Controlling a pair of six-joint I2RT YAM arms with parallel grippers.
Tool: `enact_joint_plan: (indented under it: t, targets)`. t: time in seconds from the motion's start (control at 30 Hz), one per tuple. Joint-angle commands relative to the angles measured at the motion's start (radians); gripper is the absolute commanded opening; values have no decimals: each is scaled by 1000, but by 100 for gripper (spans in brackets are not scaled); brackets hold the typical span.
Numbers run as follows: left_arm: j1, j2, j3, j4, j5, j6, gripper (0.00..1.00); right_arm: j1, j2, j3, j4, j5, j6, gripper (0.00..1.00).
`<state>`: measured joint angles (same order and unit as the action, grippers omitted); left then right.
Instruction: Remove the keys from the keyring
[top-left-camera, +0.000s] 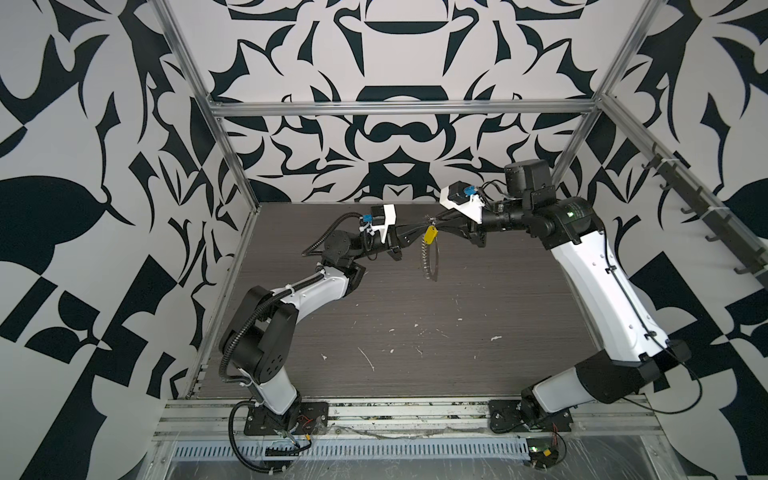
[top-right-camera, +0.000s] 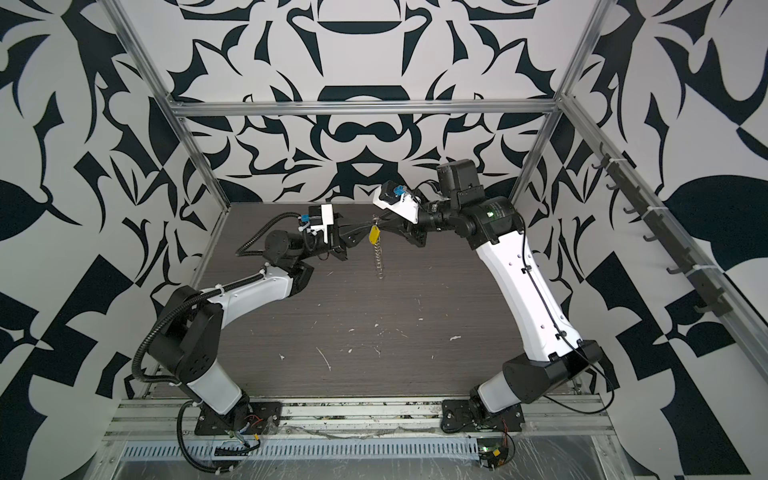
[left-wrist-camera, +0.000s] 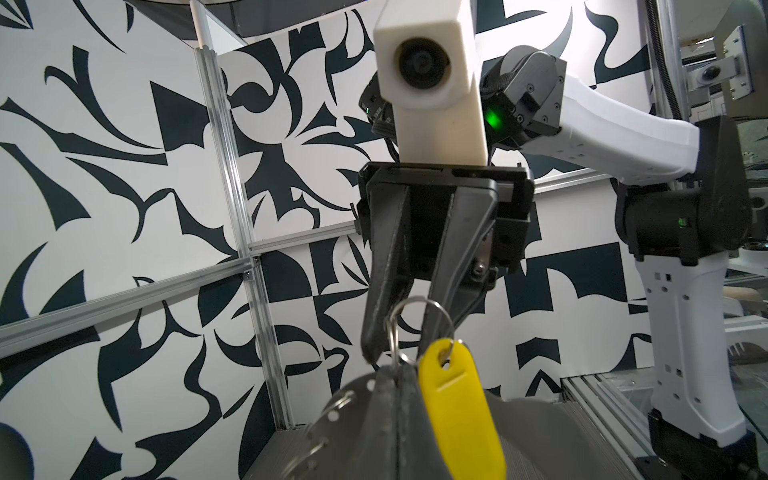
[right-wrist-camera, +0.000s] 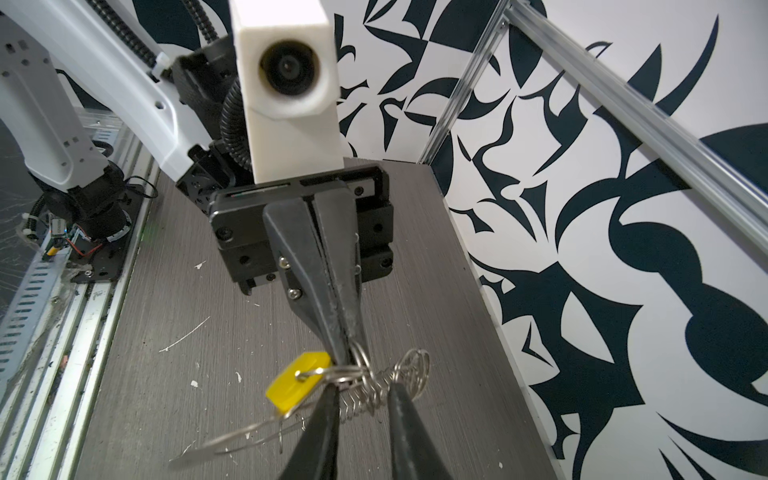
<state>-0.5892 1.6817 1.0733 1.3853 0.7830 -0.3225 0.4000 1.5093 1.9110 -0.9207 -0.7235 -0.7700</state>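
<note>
Closest to the left wrist lens sits the left hand (left-wrist-camera: 395, 370). It is clenched, its dark fingers pressed together with no gap, and a small ring (left-wrist-camera: 392, 337) of silvery wire is pinched at the tips. Just beside those tips hang the keys (left-wrist-camera: 457, 407): a yellow oblong tag strung by its hole on a thin wire loop, tilted, its long end dropping below the left hand. In both top views the keys (top-left-camera: 430, 235) (top-right-camera: 374, 234) hang right under the left hand's tips, held up above the desk (top-left-camera: 415, 345).

The keyring (top-left-camera: 435, 266), a thin pale hoop, dangles further below the left hand, past the yellow tag. The silvery chain (top-right-camera: 379, 257) hangs straight down alongside it.

Facing the left hand tip to tip is the right hand (right-wrist-camera: 360, 386). It is released, with its two fingers standing apart. In the right wrist view, coils of chain and a cluster of wire loops lie in the gap between them. Whether either finger touches the wire I cannot tell.

Beneath the left hand the desk is grey wood grain, flecked with small white scraps.
</note>
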Motion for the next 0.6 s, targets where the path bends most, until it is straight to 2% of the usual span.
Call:
enact_joint_plan:
  t: [0.0,0.3,0.37,0.5,0.57]
  targets:
    - [-2,-26,-2,57,-5,-5,0,5,-6,49,5,12,4,25]
    - [-1,-20,2,57,-2,-5,0,5,-7,57,-12,-13,-3,18]
    - [-1,-19,4,57,-1,-4,0,5,-7,62,-15,-11,-6,15]
    - [-1,-17,7,57,-5,-7,0,5,-1,63,-24,-4,-12,1]
    - [-1,-14,10,55,-12,-16,0,5,-1,60,-24,-1,-12,0]
